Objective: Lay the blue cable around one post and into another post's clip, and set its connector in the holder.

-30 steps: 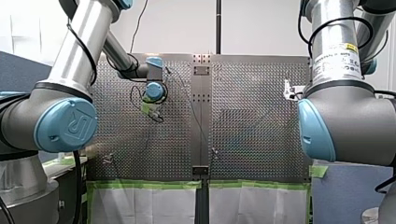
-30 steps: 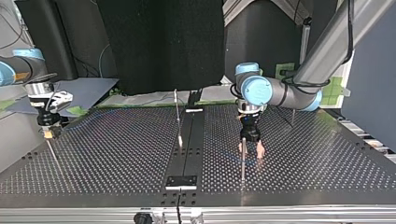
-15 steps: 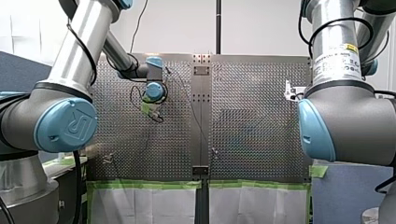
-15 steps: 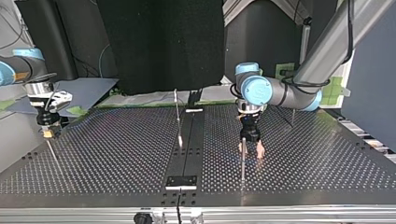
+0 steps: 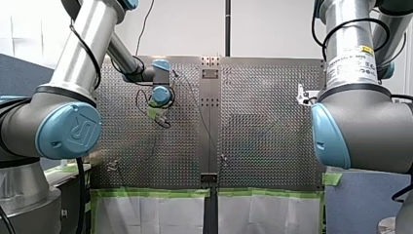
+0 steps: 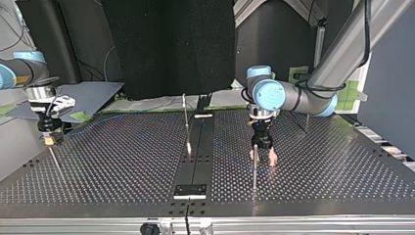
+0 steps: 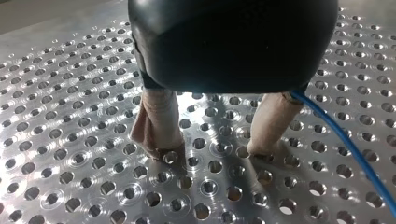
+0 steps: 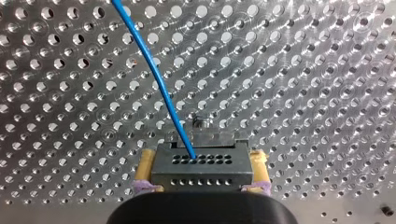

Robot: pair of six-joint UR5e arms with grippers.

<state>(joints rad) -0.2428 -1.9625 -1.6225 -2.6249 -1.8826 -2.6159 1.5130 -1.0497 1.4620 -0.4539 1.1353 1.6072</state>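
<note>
R gripper [image 8: 203,156] clamps boxy holed connector [image 8: 201,173] | blue cable [image 8: 156,77] thin, smooth

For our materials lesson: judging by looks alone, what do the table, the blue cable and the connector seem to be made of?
The table looks like bare metal, perhaps aluminium: bright sheen, glints around drilled holes. The blue cable seems plastic-sheathed: smooth, even colour, gentle bend. The connector is a dull grey block with rows of small holes; metal or plastic, I cannot tell.
</note>
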